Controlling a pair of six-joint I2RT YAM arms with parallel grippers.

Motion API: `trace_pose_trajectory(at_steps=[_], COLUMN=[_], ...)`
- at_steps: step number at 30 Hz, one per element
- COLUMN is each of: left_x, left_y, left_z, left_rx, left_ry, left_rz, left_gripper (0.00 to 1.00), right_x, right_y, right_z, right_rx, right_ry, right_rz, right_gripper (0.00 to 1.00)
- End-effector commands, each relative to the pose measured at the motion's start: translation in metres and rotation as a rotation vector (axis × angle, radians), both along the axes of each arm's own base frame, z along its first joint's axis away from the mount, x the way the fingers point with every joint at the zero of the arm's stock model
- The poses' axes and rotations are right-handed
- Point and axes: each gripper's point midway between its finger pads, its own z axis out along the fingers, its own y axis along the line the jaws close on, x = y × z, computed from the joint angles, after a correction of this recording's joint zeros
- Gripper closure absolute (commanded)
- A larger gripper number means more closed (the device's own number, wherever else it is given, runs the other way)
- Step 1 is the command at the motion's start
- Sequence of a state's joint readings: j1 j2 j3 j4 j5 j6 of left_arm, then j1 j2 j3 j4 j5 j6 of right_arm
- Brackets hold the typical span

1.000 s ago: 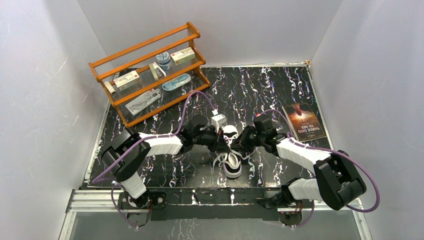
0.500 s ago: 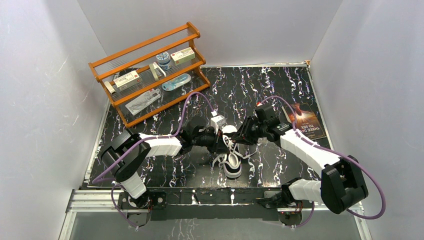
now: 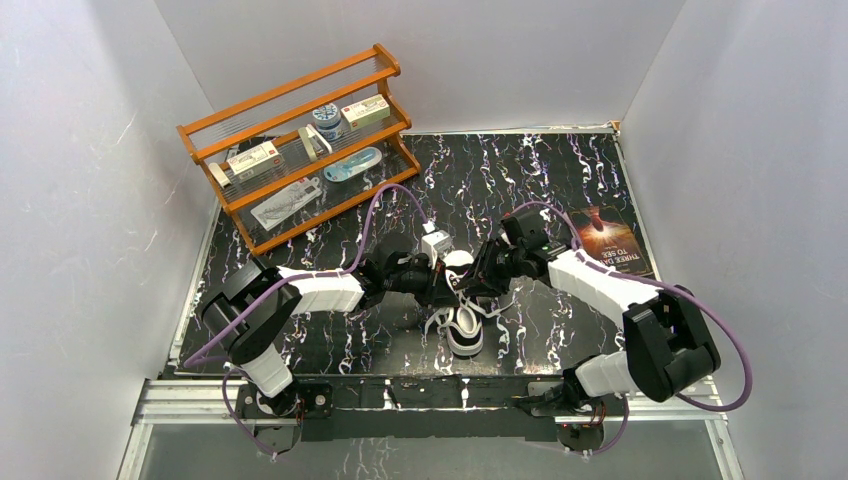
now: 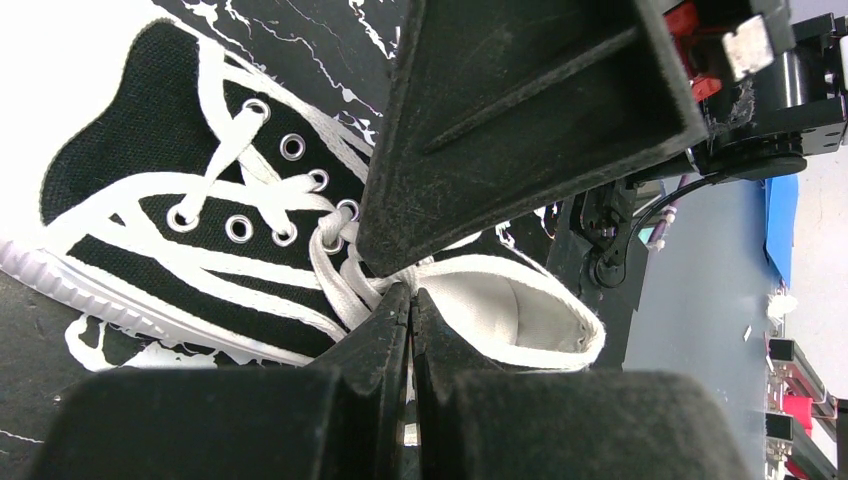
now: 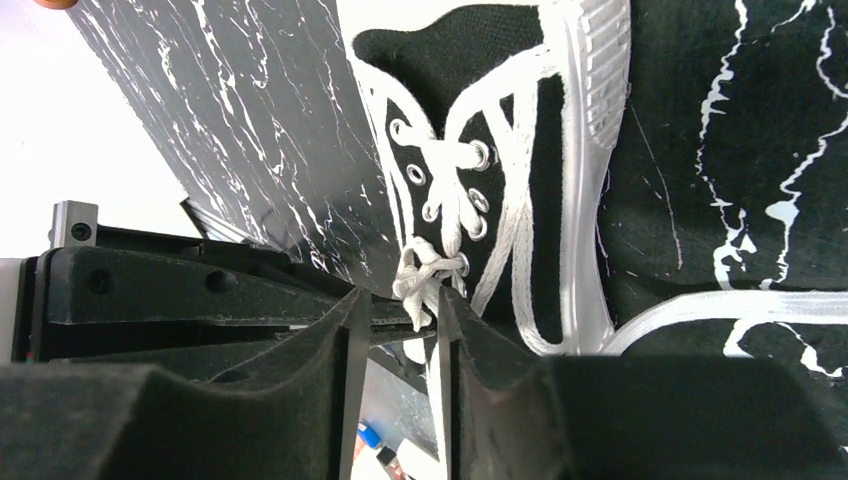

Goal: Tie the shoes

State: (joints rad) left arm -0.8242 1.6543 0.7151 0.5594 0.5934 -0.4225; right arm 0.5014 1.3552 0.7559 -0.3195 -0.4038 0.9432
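Note:
The shoe [image 3: 463, 320], black canvas with a white sole, lies mid-table with its toe toward the back. Its white laces [image 4: 335, 270] bunch into a knot [image 5: 425, 272] above the top eyelets. My left gripper [image 4: 410, 298] is shut at that knot, a strip of white lace pinched between its fingers. From the other side my right gripper [image 5: 395, 308] stands open, the knot just at its fingertips and a lace end hanging against one finger. In the top view both grippers, left [image 3: 441, 286] and right [image 3: 478, 281], meet over the shoe's opening. Loose lace loops [image 3: 497, 311] trail beside the shoe.
A wooden shelf rack [image 3: 300, 150] with small boxes and a tin stands at the back left. A book [image 3: 608, 240] lies flat at the right, close behind the right forearm. White walls close in the black marbled table [image 3: 540, 170] on three sides.
My right gripper has opened, and its arm has swung its elbow inward while the hand stays by the knot. The left gripper and the shoe have not moved.

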Motion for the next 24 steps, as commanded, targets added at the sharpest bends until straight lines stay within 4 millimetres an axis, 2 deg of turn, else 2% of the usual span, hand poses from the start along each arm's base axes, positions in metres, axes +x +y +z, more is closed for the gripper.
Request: trace_pose_trajectory(at_steps=[1, 5, 6, 7, 10, 11, 12, 17, 21, 24], left_x=[0.002, 0.004, 0.004, 0.004, 0.004, 0.003, 0.001, 0.003, 0.012, 0.025], left_y=[-0.004, -0.005, -0.006, -0.006, -0.006, -0.006, -0.006, 0.000, 0.015, 0.023], left_z=[0.018, 0.021, 0.022, 0.023, 0.025, 0.028, 0.032, 0.051, 0.071, 0.082], left_rx=[-0.028, -0.033, -0.035, -0.035, -0.040, -0.045, -0.056, -0.071, -0.099, -0.114], left_ry=[-0.057, -0.065, -0.065, -0.065, -0.061, -0.058, -0.055, -0.077, -0.074, -0.071], left_rz=[-0.015, -0.011, -0.013, -0.013, -0.013, -0.014, -0.022, 0.027, 0.092, 0.125], left_gripper=[1.00, 1.00, 1.00, 1.00, 1.00, 1.00, 0.98, 0.78, 0.69, 0.65], right_x=[0.006, 0.004, 0.004, 0.004, 0.004, 0.005, 0.005, 0.007, 0.013, 0.010], right_y=[0.009, 0.009, 0.009, 0.009, 0.007, 0.007, 0.006, 0.006, 0.006, 0.005], right_z=[0.013, 0.010, 0.009, 0.008, 0.007, 0.008, 0.008, 0.007, 0.014, 0.014], right_rx=[0.048, 0.056, 0.057, 0.058, 0.055, 0.059, 0.062, 0.097, 0.107, 0.101], right_ry=[0.000, 0.009, 0.009, 0.010, -0.009, -0.023, -0.037, -0.096, -0.145, -0.141], right_rz=[0.015, 0.014, 0.015, 0.018, 0.012, 0.006, 0.001, -0.012, -0.019, -0.008], right_gripper=[0.63, 0.65, 0.67, 0.72, 0.98, 1.00, 1.00, 1.00, 1.00, 1.00])
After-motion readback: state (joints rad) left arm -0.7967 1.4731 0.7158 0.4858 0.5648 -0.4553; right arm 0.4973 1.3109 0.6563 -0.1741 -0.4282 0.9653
